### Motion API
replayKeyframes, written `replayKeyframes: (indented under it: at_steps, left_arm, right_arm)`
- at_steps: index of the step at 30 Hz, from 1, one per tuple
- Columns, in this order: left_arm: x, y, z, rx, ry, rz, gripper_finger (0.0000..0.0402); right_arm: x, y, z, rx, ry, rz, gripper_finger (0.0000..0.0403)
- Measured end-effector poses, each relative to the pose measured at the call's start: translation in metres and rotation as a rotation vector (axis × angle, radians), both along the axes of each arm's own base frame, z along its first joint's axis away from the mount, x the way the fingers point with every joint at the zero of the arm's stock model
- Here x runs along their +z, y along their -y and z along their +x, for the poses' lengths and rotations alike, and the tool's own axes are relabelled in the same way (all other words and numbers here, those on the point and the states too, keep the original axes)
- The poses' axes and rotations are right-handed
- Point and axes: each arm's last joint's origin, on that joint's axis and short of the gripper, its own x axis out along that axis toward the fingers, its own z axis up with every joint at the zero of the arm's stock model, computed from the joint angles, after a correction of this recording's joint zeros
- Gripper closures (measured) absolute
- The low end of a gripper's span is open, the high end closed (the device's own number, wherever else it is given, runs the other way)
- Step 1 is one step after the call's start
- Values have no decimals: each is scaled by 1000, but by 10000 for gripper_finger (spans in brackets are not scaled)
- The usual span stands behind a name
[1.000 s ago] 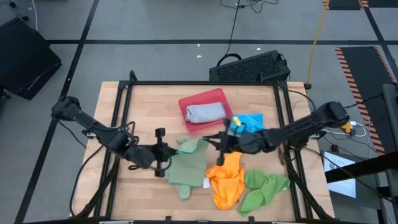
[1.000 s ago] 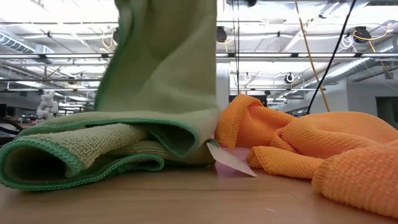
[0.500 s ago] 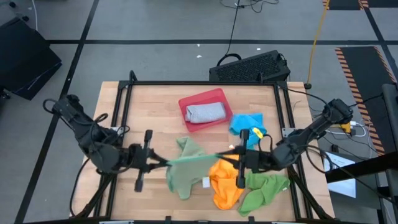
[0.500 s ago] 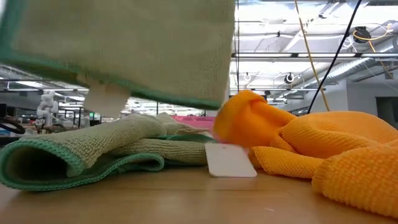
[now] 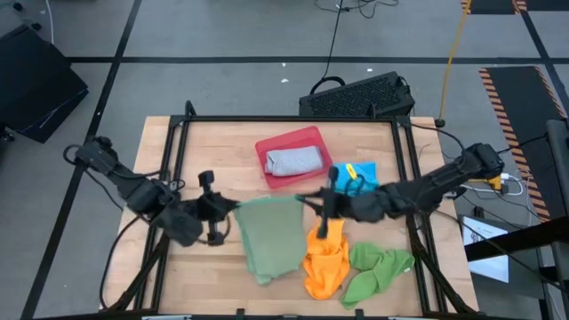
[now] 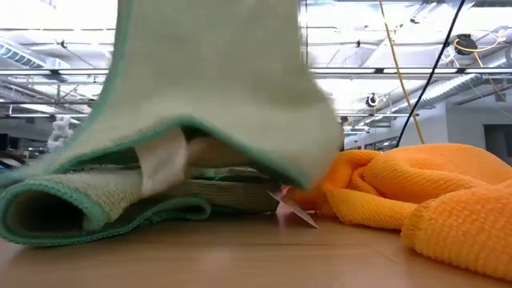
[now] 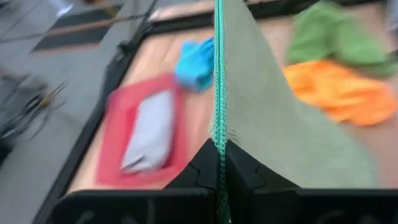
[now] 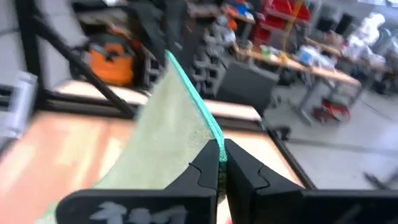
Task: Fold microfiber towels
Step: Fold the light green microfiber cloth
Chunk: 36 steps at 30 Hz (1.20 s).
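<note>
Since a half-second ago both arms have lifted the sage green towel (image 5: 274,233) higher, so it now hangs spread open where it had hung as a stretched band. I'm working over the worktop (image 5: 213,151), with that towel strung between my two pincers. The left pincer (image 5: 224,212) is clamped shut on one corner, and the right pincer (image 5: 313,201) is clamped shut on the opposite corner of the same far edge.

To do this step well, I'd judge I should keep both corners level and equally taut, lower them together, and lay the far edge square before letting go.

The orange towel (image 5: 325,260) sits just beside the right pincer, the bright green towel (image 5: 378,271) beyond it, and the bright blue towel (image 5: 354,174) near its other side. The red tray (image 5: 271,146) holds the grey-blue towel (image 5: 292,161).

My left wrist view shows the hem (image 7: 218,93) pinched edge-on between the fingers, which the high view cannot resolve. Only the low view shows a second sage green towel (image 6: 96,204) bunched underneath, with a white tag (image 6: 162,160) dangling.
</note>
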Motion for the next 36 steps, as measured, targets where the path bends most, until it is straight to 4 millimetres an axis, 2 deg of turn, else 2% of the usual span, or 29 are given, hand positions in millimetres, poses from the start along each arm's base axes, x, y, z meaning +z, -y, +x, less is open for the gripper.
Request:
replayKeyframes:
  at_steps: [4, 9, 14, 20, 23, 28, 36]
  left_arm:
    - [-24, -27, 8, 125, -100, 50, 393]
    - [-41, -48, 16, 180, -179, -4, 388]
    - [-48, -57, 18, 163, -231, 35, 392]
    - [-41, -78, 14, 230, -231, 101, 388]
    - [-40, -82, 13, 249, -227, 81, 394]
    - [-43, -83, 10, 256, -272, 87, 390]
    - [-39, -85, 9, 261, -282, 163, 392]
  right_arm:
    - [-14, 35, 9, -42, -24, 7, 399]
    - [-31, 66, 13, 2, -38, 92, 399]
    - [-44, 80, 11, -6, -48, 92, 399]
    - [-37, 106, 14, 21, 32, 71, 399]
    - [-36, 110, 14, 60, 50, 102, 399]
    - [-43, 110, 13, 81, -31, 100, 399]
    - [-44, 113, 13, 69, -62, -25, 399]
